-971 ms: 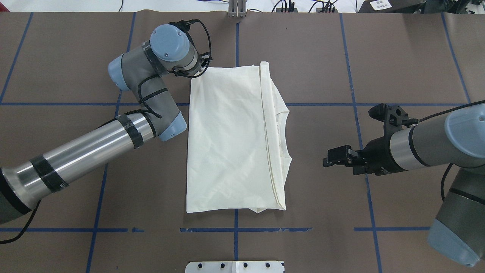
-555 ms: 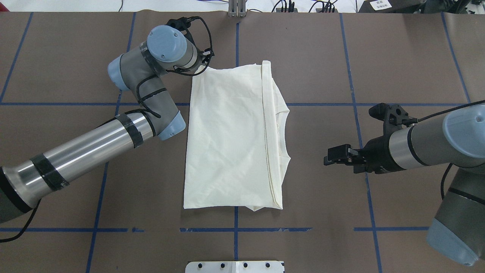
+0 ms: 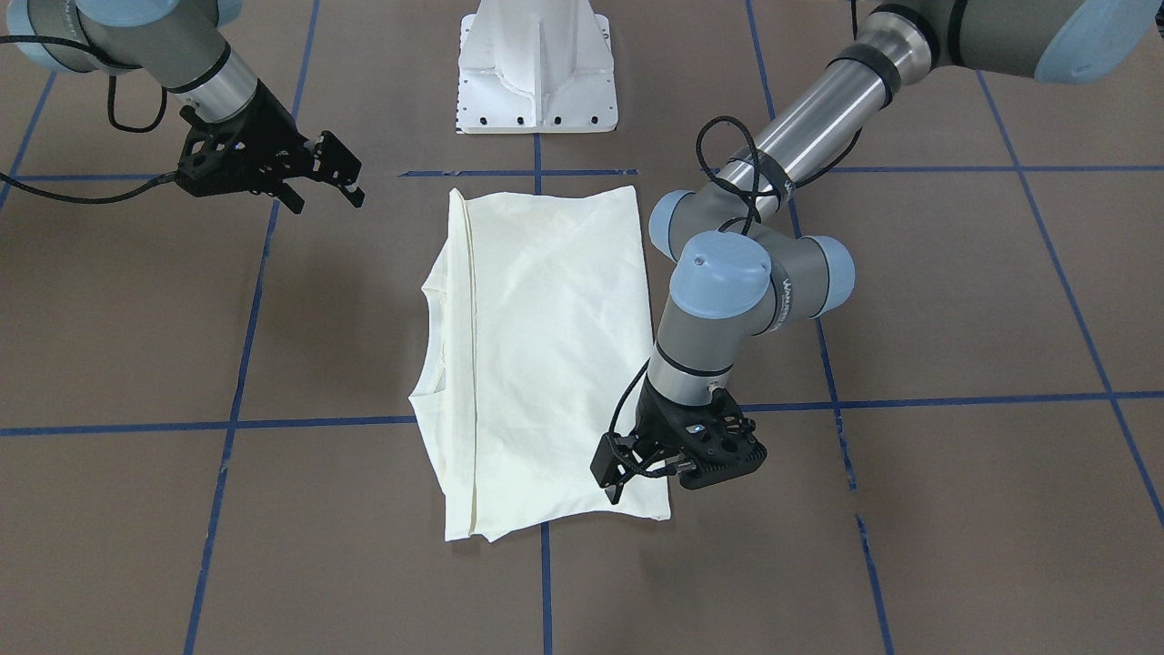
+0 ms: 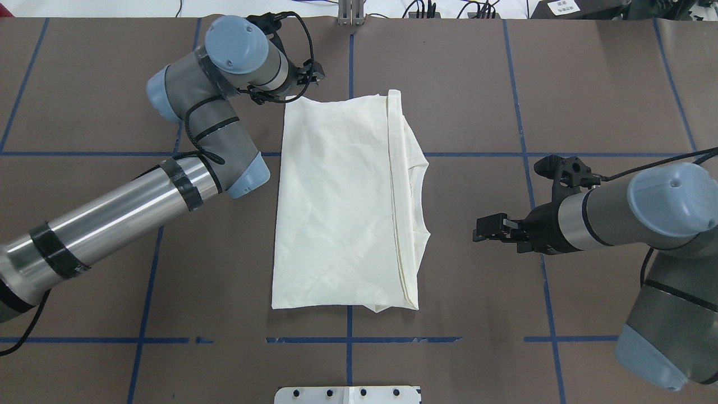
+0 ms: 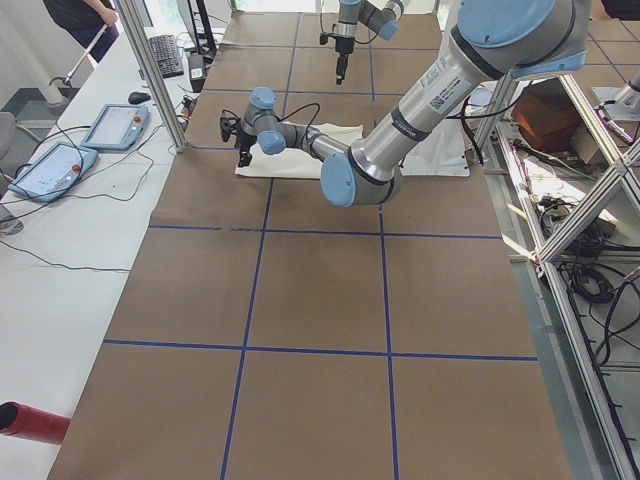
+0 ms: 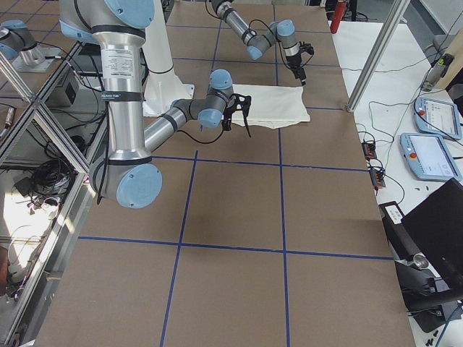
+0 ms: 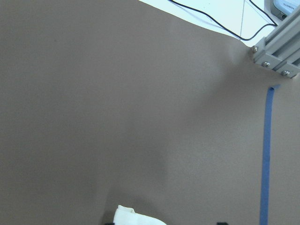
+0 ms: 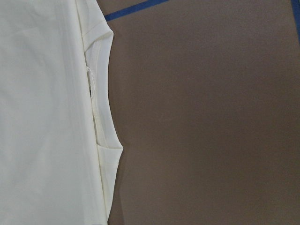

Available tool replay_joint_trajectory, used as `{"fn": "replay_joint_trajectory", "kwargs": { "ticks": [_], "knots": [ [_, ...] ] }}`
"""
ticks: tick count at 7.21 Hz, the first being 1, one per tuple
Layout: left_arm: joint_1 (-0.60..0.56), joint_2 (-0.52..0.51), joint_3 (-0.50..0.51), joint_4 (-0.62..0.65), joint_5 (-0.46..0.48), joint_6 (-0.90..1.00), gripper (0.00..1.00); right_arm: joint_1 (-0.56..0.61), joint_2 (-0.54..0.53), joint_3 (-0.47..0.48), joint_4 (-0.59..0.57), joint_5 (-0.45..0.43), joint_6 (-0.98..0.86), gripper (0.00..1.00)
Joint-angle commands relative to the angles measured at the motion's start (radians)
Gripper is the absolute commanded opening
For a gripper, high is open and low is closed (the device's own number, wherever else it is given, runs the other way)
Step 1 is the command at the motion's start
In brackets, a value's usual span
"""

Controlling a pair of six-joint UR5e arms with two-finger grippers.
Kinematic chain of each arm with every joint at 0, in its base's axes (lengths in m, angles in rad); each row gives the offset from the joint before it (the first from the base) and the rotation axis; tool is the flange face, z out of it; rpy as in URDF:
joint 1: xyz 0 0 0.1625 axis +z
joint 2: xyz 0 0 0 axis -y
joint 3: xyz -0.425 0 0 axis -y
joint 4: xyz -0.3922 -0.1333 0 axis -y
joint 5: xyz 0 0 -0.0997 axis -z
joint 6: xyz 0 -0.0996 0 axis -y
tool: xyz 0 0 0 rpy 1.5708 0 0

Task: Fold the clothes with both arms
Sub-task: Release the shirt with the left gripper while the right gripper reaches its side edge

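Overhead exterior: wrist (image 4: pixel 235 42) hides left claw (image 3: pixel 624 485) at T-shirt (image 4: pixel 336 196) corner, grip unclear; right claw (image 3: pixel 327 198) spread.

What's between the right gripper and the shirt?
Nothing: only bare brown table cover separates the right gripper from the shirt, clearest in the overhead view.

You had a plain cream T-shirt (image 4: pixel 336 202), no print showing, on dull brown table paper (image 4: pixel 449 84) crossed by a blue tape grid (image 4: pixel 521 112). On either side of the T-shirt, the left arm (image 4: pixel 112 219) and right arm (image 4: pixel 606 224) were grey and silver with light-blue joint caps and black cables. The left gripper (image 3: pixel 627 478) and right gripper (image 3: pixel 327 202) were black, and the pedestal base (image 3: pixel 536 68) was white.
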State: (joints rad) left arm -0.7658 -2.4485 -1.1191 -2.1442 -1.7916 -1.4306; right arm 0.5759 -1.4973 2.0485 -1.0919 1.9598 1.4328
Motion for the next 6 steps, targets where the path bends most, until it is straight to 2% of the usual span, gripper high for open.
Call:
{"fn": "replay_joint_trajectory", "kwargs": {
  "ticks": [1, 3, 4, 5, 6],
  "knots": [
    [-0.006, 0.135, -0.272, 0.165, -0.046, 0.053, 1.00, -0.060, 0.127, -0.019, -0.209, -0.092, -0.056, 1.00],
    [-0.003, 0.209, -0.498, 0.399, -0.043, 0.102, 1.00, -0.152, 0.321, -0.126, -0.421, -0.224, -0.098, 1.00],
    [0.005, 0.273, -0.613, 0.434, -0.045, 0.104, 1.00, -0.181, 0.389, -0.192, -0.465, -0.264, -0.098, 1.00],
    [0.013, 0.314, -0.672, 0.435, -0.046, 0.105, 1.00, -0.203, 0.450, -0.274, -0.496, -0.266, -0.098, 1.00],
    [0.019, 0.319, -0.677, 0.435, -0.046, 0.104, 1.00, -0.209, 0.472, -0.290, -0.537, -0.256, -0.100, 1.00]
  ]
}}
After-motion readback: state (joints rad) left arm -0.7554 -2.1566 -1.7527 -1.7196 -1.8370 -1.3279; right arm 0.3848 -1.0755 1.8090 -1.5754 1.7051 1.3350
